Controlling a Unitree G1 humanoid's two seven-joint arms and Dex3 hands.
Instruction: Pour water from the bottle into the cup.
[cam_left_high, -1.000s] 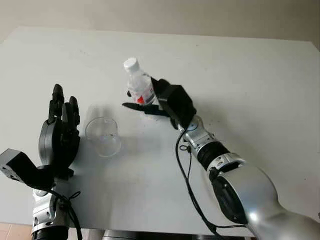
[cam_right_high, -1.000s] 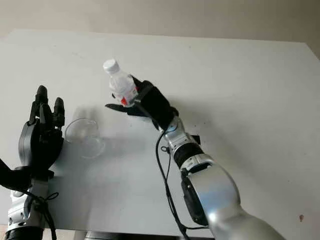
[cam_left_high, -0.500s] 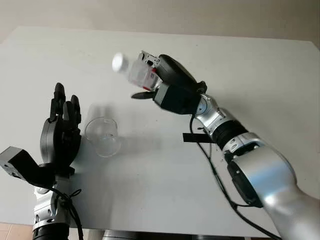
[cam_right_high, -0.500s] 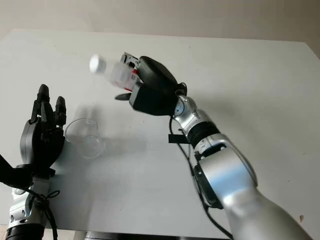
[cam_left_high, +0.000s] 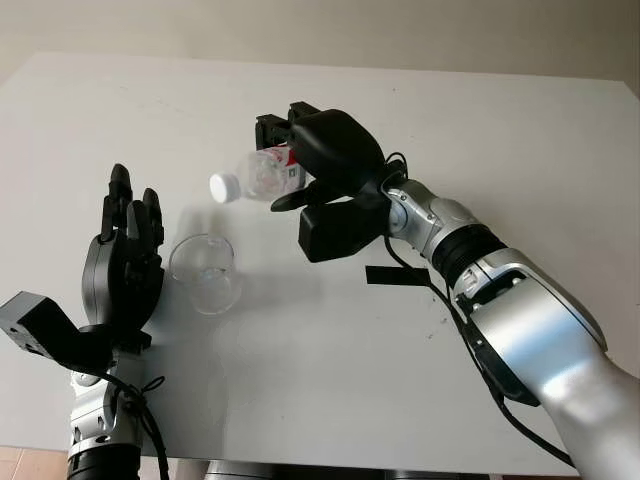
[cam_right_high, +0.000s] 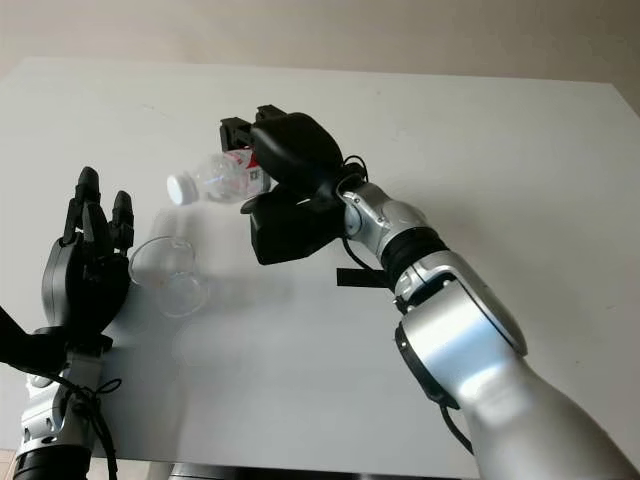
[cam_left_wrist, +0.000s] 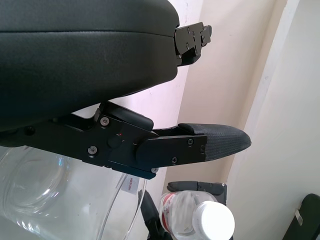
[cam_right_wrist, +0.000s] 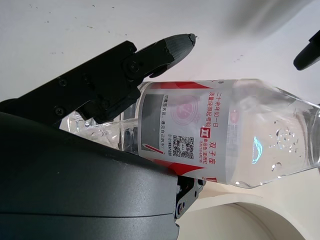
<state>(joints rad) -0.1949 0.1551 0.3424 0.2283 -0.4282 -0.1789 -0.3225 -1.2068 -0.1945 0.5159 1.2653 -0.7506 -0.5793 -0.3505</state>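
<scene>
1. Left eye view: my left hand (cam_left_high: 125, 265) is open, holding nothing, just beside the cup (cam_left_high: 205, 272).
2. The cup stands upright on the table (cam_left_high: 520, 130), between both hands.
3. My right hand (cam_left_high: 325, 160) grips the bottle (cam_left_high: 262, 176), tipped nearly level; its capped end (cam_left_high: 224, 187) points toward the cup, just short of the rim.

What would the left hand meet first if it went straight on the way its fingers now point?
Probably nothing nearby. The left hand, open, stands beside the cup with its fingers pointing away from the robot across the bare table; the cup sits off to its side. Depth is unclear, so this is a guess.
</scene>
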